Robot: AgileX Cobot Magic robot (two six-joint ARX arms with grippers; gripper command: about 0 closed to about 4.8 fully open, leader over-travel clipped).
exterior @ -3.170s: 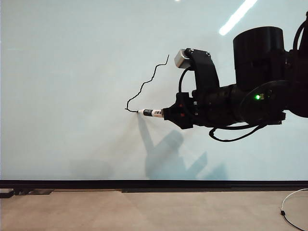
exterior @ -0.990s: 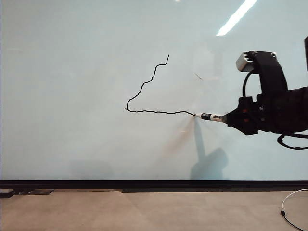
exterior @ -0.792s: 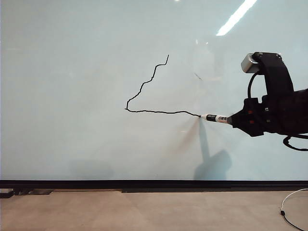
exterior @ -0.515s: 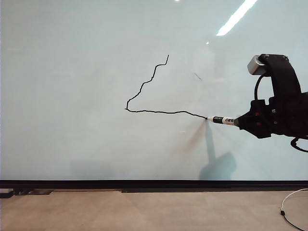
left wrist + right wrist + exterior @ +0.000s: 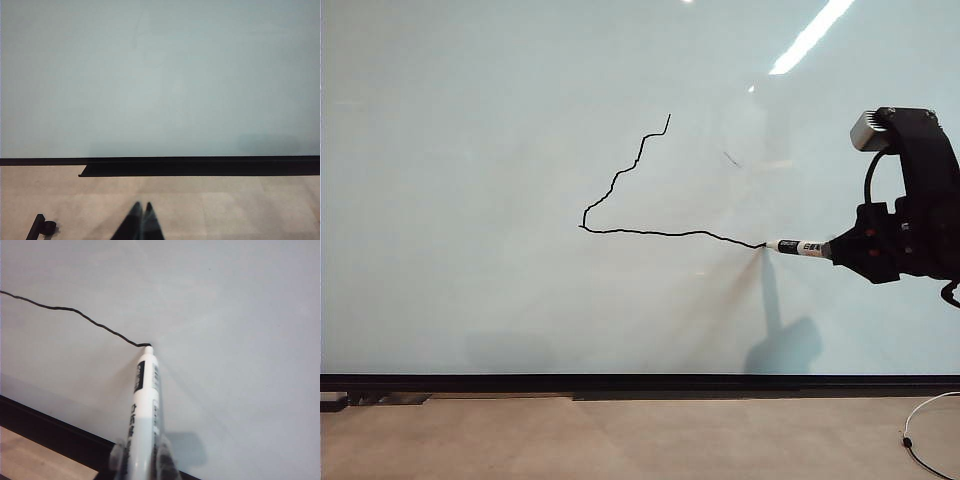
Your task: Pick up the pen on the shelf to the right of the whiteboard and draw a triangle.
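While the right gripper [image 5: 840, 250] clamps the pen [image 5: 798, 247] at the whiteboard's [image 5: 470, 200] 3 o'clock with 2 sides of the triangle [image 5: 640, 190] drawn, the closing stroke must climb toward 11 o'clock, and the left gripper [image 5: 141, 222] rests closed, empty, out of the exterior view.

Pen [image 5: 798, 247] tip on whiteboard [image 5: 470, 200] — right of triangle [image 5: 650, 200]

My pen [image 5: 798, 247], white with black bands, lies level, tip touching my whiteboard [image 5: 470, 200]; my triangle [image 5: 620, 190] shows only a wobbly left side and base
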